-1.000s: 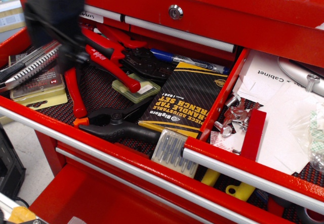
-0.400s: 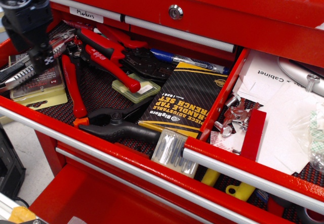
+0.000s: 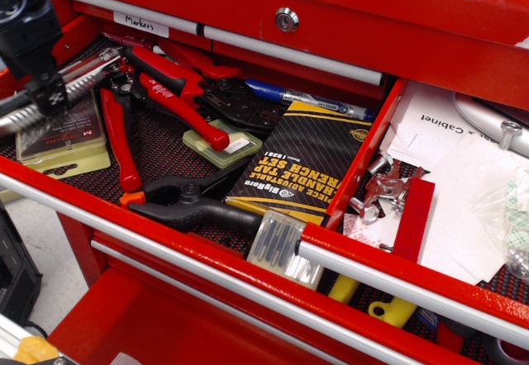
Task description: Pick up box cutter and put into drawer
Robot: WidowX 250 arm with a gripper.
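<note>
The box cutter [image 3: 83,82], a slim ribbed silver knife, lies slanted at the far left of the left open drawer, over a red card pack [image 3: 62,134]. My black gripper [image 3: 45,88] reaches down from the top left corner and straddles the cutter's middle. One checkered finger [image 3: 51,97] shows in front of it, and the gripper looks shut on the cutter. The drawer [image 3: 413,286] with white paper sheets [image 3: 450,183] and small metal hardware [image 3: 384,185] stands open at the right, behind its silver pull rail.
The left drawer also holds red-handled pliers [image 3: 169,92], a black-yellow tap wrench box [image 3: 302,163], a black clamp [image 3: 194,208], a blue marker [image 3: 310,99] and a clear bit case [image 3: 281,249]. A red side wall [image 3: 364,163] separates the two drawers. A smooth silver handle [image 3: 492,121] lies far right.
My gripper has moved left and down from over the pliers onto the box cutter. The cutter has shifted slightly upward with it since the last frame.
</note>
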